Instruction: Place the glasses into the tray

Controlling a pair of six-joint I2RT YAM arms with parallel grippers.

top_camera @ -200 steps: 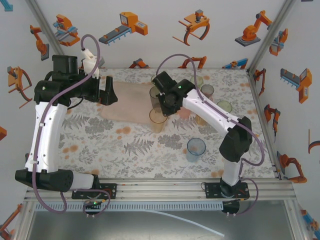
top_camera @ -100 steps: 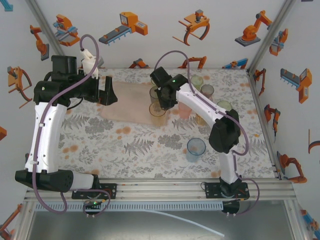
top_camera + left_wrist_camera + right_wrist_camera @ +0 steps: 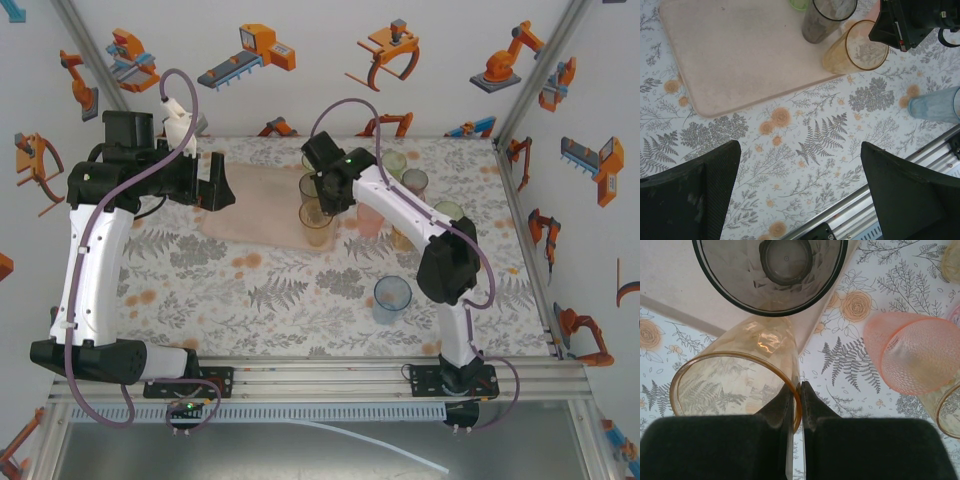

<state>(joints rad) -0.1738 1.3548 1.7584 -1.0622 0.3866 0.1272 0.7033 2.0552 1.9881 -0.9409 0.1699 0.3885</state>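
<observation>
Table (image 3: 280,290) from above: my right gripper (image 3: 322,207) sits on the orange tumbler (image 3: 318,230) at the right edge of the pink tray (image 3: 255,205); my left gripper (image 3: 215,182) hangs over its left edge. Left wrist: my left fingers (image 3: 690,190) are spread wide above the table; the smoky grey tumbler (image 3: 826,22) stands on the tray. Right wrist: my right fingers (image 3: 782,405) pinch the tilted orange tumbler's rim, one inside, one outside.

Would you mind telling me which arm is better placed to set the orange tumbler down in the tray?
Right: the right gripper pinches the orange tumbler by its rim at the edge of the tray, while the left gripper hangs open over the table.
</observation>
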